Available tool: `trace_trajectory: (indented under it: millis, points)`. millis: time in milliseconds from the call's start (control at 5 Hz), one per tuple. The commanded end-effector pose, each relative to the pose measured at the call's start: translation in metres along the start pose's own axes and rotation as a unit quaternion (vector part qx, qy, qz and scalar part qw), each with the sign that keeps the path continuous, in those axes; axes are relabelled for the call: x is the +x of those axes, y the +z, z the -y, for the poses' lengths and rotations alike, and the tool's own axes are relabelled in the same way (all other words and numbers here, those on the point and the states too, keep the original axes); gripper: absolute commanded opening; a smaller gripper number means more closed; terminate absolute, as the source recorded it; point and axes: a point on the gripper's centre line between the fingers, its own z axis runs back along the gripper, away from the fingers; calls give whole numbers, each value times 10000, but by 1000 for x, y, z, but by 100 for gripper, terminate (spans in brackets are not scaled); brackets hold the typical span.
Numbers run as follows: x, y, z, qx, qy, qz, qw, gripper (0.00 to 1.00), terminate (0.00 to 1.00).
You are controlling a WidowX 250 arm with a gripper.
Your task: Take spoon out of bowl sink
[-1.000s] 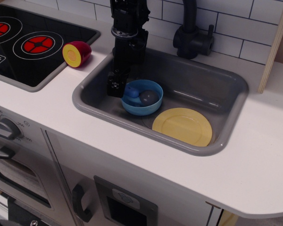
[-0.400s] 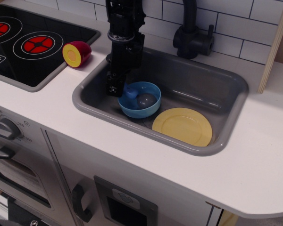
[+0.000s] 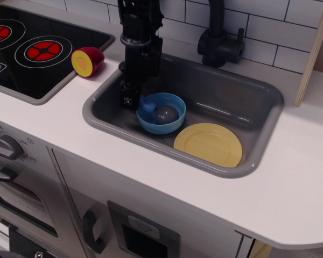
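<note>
— What had shifted since a second before?
— The gripper point(image 3: 135, 100) had shifted a little, and the spoon point(image 3: 155, 110) handle had tipped up at the bowl point(image 3: 161, 113) rim's left edge; its grey head lay inside.
— Room around it?
— The bowl sat near the sink point(image 3: 258, 97) left wall; the plate point(image 3: 208, 144) was just beside it, open floor behind.
— The jaws?
— Hidden against the handle; I couldn't tell whether they gripped.

White tiled wall point(image 3: 269, 32), white counter point(image 3: 290, 183), black hob point(image 3: 32, 48), dark tap point(image 3: 218, 37), oven knob point(image 3: 8, 146)
</note>
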Motion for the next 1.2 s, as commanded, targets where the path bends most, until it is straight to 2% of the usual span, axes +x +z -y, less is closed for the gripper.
trace_trajectory:
  millis: [0,200,400,600,800,1000]
  points:
    - [-14,57,-26,534,412,369,9970,0,0]
    - [-12,67,-25,422,395,478,9972,0,0]
    - [2,75,-23,404,320,635,9967,0,0]
    - [22,77,-24,405,137,791,9959,0,0]
    - [42,75,-15,609,-126,830,9946,0,0]
    - [51,70,-2,576,-261,841,9944,0,0]
